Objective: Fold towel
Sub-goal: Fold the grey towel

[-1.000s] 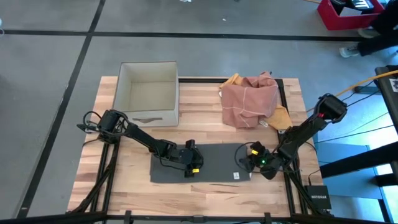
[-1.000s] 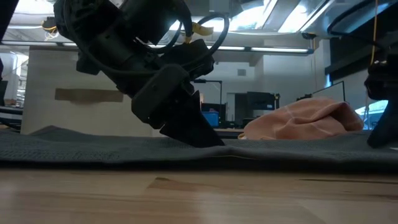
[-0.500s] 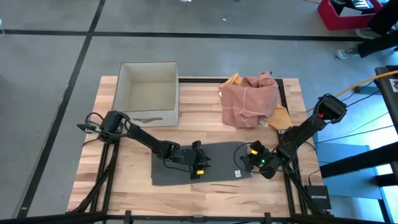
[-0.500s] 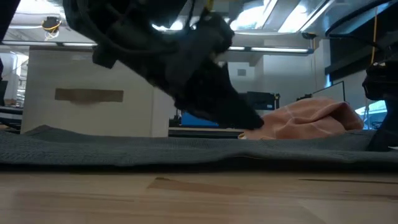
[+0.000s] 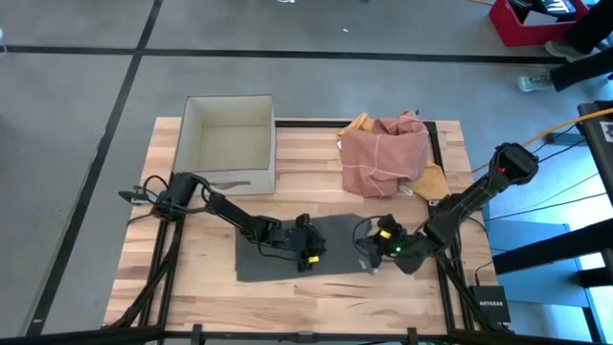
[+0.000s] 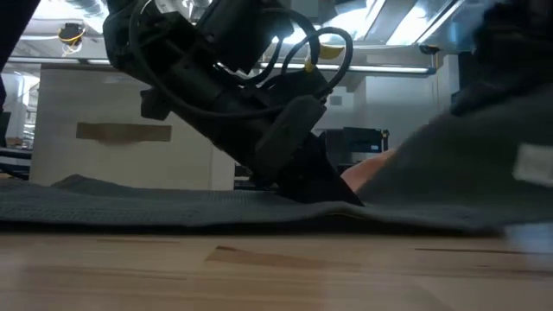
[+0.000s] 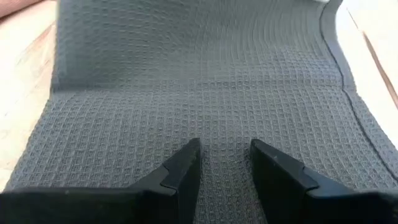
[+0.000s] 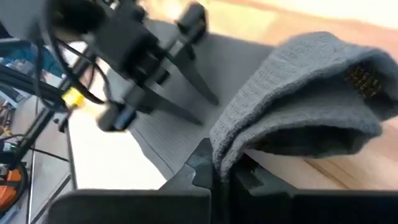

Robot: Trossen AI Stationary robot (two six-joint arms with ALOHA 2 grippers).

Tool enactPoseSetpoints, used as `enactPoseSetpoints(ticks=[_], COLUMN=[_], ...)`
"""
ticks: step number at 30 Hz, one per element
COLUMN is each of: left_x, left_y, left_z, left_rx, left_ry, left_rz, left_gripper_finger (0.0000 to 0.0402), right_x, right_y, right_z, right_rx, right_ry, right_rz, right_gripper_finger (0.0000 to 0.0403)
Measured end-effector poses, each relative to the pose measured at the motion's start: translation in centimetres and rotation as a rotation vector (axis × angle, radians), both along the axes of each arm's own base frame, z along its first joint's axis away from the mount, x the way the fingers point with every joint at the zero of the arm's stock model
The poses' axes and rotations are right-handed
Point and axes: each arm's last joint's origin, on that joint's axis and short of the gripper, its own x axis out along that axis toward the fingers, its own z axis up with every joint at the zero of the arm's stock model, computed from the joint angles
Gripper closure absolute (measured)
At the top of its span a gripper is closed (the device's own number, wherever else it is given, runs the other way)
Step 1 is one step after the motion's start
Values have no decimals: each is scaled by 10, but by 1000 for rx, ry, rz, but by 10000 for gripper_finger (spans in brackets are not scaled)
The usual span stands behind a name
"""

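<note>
A dark grey waffle-weave towel (image 5: 278,257) lies lengthwise on the wooden table (image 5: 192,287), flat over its left and middle parts. My left gripper (image 5: 316,251) stands open on the towel's middle, its two dark fingers (image 7: 186,163) a small gap apart. My right gripper (image 5: 369,253) is shut on the towel's right end (image 6: 484,147), which is raised off the table and bears a white label (image 6: 531,164). My left gripper sets its open fingertips (image 6: 341,197) on the towel's top face (image 7: 224,134) near its middle, slanting down from the table's left side. The cloth under them lies flat on the table. My right gripper pinches the towel's right end (image 8: 231,144) between its two fingers, on a bunched fold of several layers. It comes slanting down from the table's right side. That end is lifted clear and curls over the fingers, while the towel's other parts stay on the table.
An open cardboard box (image 5: 228,144) stands at the far left of the table. A pink cloth heap (image 5: 385,153) with yellow cloth under it sits at the far right. Bare wood runs along the near edge (image 5: 287,302).
My right gripper has shut on the towel's right end, then risen and moved toward the table's left, lifting that end and curling it over. The towel's left and middle have stayed flat. My left gripper has shifted a little toward the table's right along the towel.
</note>
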Motion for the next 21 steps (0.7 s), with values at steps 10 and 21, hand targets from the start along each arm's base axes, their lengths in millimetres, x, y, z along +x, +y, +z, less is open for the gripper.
enactPoseSetpoints(ticks=[10,21], left_x=[-2,-39], left_y=[-11,-22], left_z=[20,60], left_rx=[116,94], left_ry=[75,273], left_rz=[-97,-47], left_gripper_finger=[270,270], right_x=[32,32], right_y=[-14,-16], right_z=[17,15], right_rx=[-110,-132], right_ry=[-9,16], right_rz=[60,72], right_gripper_finger=[392,391])
